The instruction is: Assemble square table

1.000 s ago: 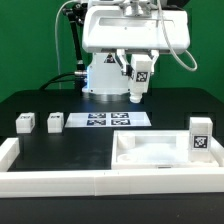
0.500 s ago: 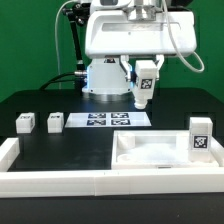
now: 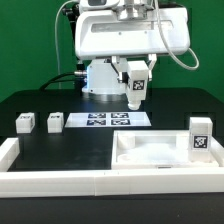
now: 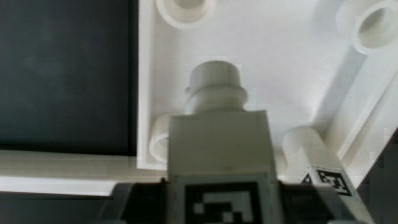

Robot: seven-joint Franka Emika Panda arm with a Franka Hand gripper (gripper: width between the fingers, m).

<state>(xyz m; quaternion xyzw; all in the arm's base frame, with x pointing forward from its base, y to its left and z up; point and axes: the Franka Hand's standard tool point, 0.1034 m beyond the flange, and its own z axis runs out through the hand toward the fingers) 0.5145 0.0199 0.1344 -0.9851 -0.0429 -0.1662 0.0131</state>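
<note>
My gripper [image 3: 136, 78] hangs high over the table's far side, shut on a short white tagged leg [image 3: 136, 90] that points downward. In the wrist view the same leg [image 4: 217, 125] runs out from between the jaws, its tag showing near my gripper [image 4: 217, 205]. Under it lies the white square panel [image 4: 240, 45], rimmed side up, with round sockets [image 4: 183, 8]. In the exterior view the panel [image 3: 150, 152] rests at the front right, and one leg [image 3: 200, 137] stands at its right edge. Two loose legs [image 3: 24, 123] [image 3: 54, 123] sit at the left.
The marker board [image 3: 105, 120] lies flat mid-table, behind the panel. A long white L-shaped rail [image 3: 50, 178] runs along the front and left edges. The robot's base [image 3: 100, 80] stands at the back. Black table surface lies between the loose legs and the panel.
The arm has shifted slightly toward the exterior view's left with the leg still held. The leg hangs a little straighter than half a second ago.
</note>
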